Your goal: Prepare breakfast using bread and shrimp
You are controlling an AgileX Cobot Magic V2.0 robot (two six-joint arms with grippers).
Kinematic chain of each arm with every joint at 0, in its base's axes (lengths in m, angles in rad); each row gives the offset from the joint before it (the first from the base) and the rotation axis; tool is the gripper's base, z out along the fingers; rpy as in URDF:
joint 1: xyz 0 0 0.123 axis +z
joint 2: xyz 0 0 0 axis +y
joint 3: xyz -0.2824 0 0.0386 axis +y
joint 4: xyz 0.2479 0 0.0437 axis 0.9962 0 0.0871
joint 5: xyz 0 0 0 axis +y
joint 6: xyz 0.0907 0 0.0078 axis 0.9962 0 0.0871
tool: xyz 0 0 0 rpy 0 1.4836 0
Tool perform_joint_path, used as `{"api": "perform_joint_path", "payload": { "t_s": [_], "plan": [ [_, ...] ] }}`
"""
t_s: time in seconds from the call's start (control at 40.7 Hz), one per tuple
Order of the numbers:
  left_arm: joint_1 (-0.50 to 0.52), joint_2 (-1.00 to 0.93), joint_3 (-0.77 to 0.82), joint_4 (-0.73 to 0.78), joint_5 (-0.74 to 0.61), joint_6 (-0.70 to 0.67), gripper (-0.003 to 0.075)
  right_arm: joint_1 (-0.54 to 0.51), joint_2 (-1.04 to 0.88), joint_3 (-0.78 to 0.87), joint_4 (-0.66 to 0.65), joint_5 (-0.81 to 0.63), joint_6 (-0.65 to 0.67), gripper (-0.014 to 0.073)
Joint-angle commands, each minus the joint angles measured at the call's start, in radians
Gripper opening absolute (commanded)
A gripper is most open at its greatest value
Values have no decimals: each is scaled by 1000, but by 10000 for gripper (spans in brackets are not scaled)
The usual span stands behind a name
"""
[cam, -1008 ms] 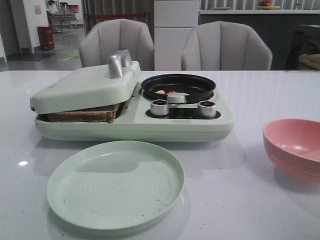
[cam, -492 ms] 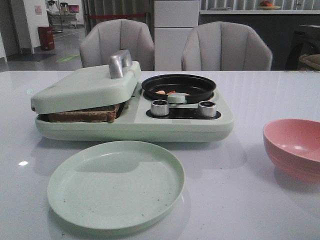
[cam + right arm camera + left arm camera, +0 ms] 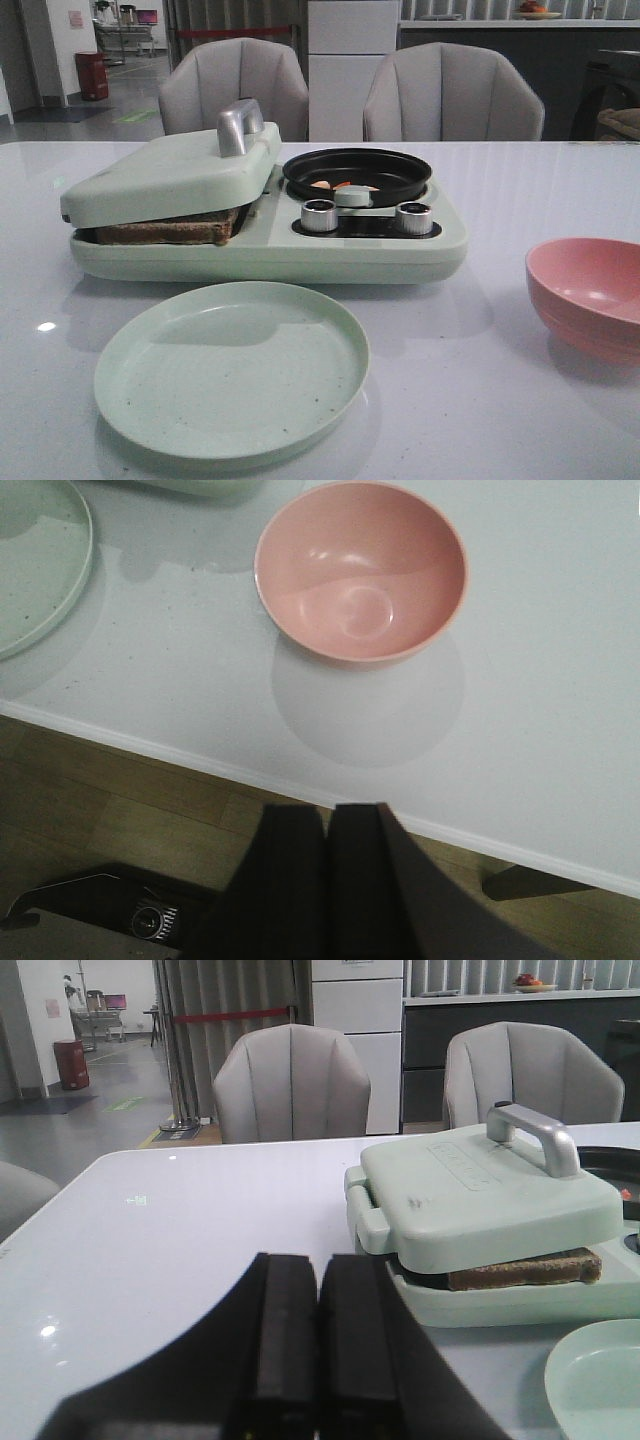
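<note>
A pale green breakfast maker (image 3: 400,250) stands on the white table. Its lid (image 3: 170,170) rests slightly raised on the bread (image 3: 165,230), whose brown edge shows under it, also in the left wrist view (image 3: 525,1270). The shrimp (image 3: 340,186), small orange-pink pieces, lie in the black pan (image 3: 357,172) on the maker's right side. My left gripper (image 3: 318,1270) is shut and empty, over the table left of the maker. My right gripper (image 3: 330,815) is shut and empty, outside the table's near edge, short of the pink bowl (image 3: 360,570). Neither gripper shows in the front view.
An empty pale green plate (image 3: 232,368) lies in front of the maker. The empty pink bowl (image 3: 590,295) stands at the right. Two silver knobs (image 3: 319,215) sit on the maker's front. Two grey chairs (image 3: 235,90) stand behind the table.
</note>
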Motion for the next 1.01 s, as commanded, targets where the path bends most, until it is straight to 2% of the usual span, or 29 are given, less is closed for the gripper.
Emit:
{"api": "perform_joint_path", "payload": {
  "t_s": [0.0,0.295,0.344,0.467,0.541,0.615,0.91,0.983],
  "plan": [
    [2,-18,30,1,-92,-1,101,1,7,-24,-9,-59,-10,34],
    [2,-18,30,1,-92,-1,101,-2,-24,-24,-9,-61,-12,34],
    [2,-18,30,1,-92,-1,101,-12,-55,-12,-23,-95,-12,34],
    [2,-18,30,1,-92,-1,101,-55,-166,84,-27,-324,-12,34],
    [2,-18,30,1,-92,-1,101,-83,-243,190,-29,-509,-12,34],
    [2,-18,30,1,-92,-1,101,-107,-304,283,-29,-627,-12,34],
    [2,-18,30,1,-92,-1,101,-162,-438,621,-29,-1040,-12,34],
    [2,-18,30,1,-92,-1,101,-162,-463,641,-28,-1056,-12,34]
  ]
}}
